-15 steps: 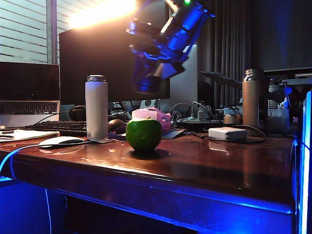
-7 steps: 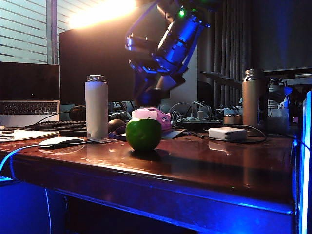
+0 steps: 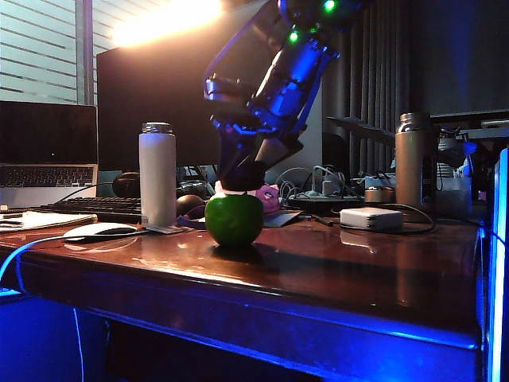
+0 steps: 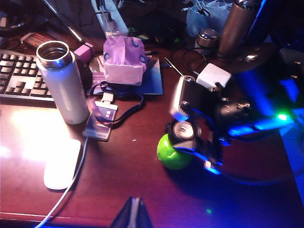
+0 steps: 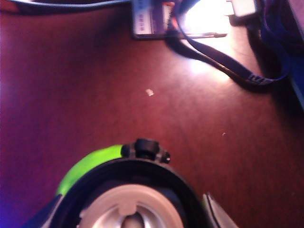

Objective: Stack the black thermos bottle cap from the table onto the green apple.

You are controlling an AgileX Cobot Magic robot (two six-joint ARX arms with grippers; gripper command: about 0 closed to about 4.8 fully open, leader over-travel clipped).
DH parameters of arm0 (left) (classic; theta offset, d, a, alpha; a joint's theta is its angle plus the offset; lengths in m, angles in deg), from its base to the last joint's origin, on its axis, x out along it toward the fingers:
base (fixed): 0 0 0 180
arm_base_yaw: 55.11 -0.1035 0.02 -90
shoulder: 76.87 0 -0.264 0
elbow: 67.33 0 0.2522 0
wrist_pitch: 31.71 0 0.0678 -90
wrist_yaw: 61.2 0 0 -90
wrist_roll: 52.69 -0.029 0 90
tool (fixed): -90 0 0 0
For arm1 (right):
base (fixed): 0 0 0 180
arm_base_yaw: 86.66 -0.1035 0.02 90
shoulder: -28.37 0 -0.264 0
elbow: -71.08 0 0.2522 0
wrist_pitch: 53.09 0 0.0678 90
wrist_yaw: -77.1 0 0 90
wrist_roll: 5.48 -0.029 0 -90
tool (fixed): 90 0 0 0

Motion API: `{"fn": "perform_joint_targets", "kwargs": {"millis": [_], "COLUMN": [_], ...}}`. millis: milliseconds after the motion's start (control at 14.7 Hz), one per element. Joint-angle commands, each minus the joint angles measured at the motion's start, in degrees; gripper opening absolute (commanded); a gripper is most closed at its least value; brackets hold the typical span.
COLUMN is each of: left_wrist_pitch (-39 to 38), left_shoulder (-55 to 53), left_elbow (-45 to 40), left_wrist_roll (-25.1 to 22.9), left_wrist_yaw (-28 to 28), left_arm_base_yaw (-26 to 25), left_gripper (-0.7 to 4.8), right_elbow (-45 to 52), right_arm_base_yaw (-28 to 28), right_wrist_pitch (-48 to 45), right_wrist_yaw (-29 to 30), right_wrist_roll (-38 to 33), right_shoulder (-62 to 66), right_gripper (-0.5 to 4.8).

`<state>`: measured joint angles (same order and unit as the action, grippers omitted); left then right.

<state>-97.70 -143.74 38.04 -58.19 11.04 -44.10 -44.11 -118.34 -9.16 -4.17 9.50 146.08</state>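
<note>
Now you are seeing the right gripper [image 3: 248, 177], jaws clamped on the small squat black thermos bottle cap [image 3: 247, 176], coming down from a second ago to just above the round glossy green apple [image 3: 234, 220] on the reddish-brown tabletop [image 3: 334, 263], so lowering the last bit looks next, while the left gripper [image 4: 132, 214] is waiting clear, jaws seemingly closed.

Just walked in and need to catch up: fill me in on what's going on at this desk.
The right gripper is holding the black cap just above the green apple near the middle of the wooden table, cap's open side up. Its jaws are still clamped around the cap, so it hasn't been let go. The left gripper hangs back over the table's near edge with its fingers together, holding nothing. A white bottle stands to the apple's left.
</note>
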Motion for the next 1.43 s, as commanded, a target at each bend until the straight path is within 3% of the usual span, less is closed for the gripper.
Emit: {"fn": "perform_joint_targets", "kwargs": {"millis": [68, 477, 1431], "left_wrist_pitch": [0.0, -0.1, -0.1], "left_shoulder": [0.1, 0.1, 0.1], "left_elbow": [0.2, 0.2, 0.2], "left_wrist_roll": [0.2, 0.1, 0.0], "left_wrist_yaw": [0.0, 0.0, 0.0], "left_arm_base_yaw": [0.0, 0.0, 0.0], "left_gripper": [-0.03, -0.03, -0.03], "right_elbow": [-7.0, -9.9, -9.9], "right_arm_base_yaw": [-0.1, 0.0, -0.7], "right_wrist_pitch": [4.0, 11.4, 8.8], "right_wrist_yaw": [0.1, 0.3, 1.7], "right_wrist_roll": [-0.2, 0.7, 0.8], "right_shoulder": [2.6, 3.1, 5.6], "right_gripper": [3.23, 3.23, 3.23]}}
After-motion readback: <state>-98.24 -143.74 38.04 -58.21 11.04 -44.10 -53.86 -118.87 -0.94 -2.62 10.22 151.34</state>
